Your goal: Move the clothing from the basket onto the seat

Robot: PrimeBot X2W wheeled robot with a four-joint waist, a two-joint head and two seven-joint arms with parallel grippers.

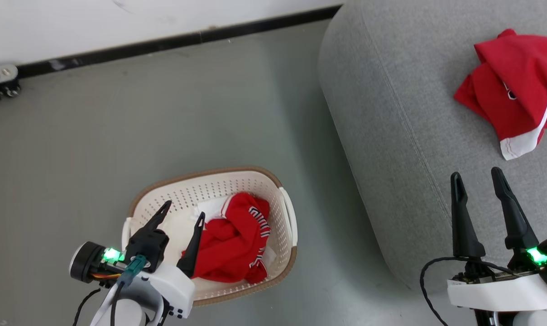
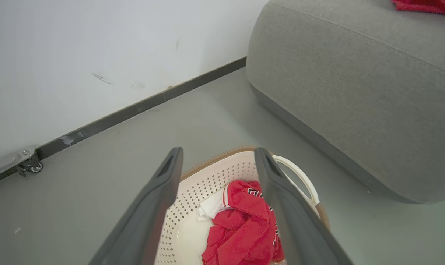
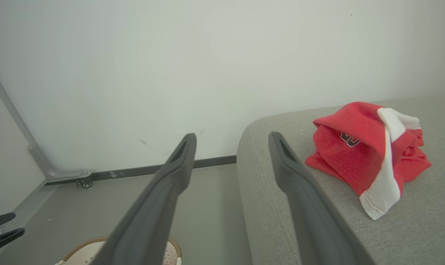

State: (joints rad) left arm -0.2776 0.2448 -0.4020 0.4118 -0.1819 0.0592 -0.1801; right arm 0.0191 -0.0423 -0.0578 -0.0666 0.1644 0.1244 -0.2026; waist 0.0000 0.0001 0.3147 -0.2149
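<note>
Garment of red fabric with white trim [image 1: 230, 244] lies in the cream perforated plastic basket [image 1: 210, 174], lower centre, beneath the open, empty left gripper [image 1: 184, 209]. Another red garment [image 1: 513, 97] rests upper right on the grey upholstered seat [image 1: 391, 113]; right gripper [image 1: 475, 173] open too.

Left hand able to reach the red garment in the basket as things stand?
Probably yes. The left hand is open over the basket, and the red garment lies uncovered in it; nothing blocks the way.
</note>
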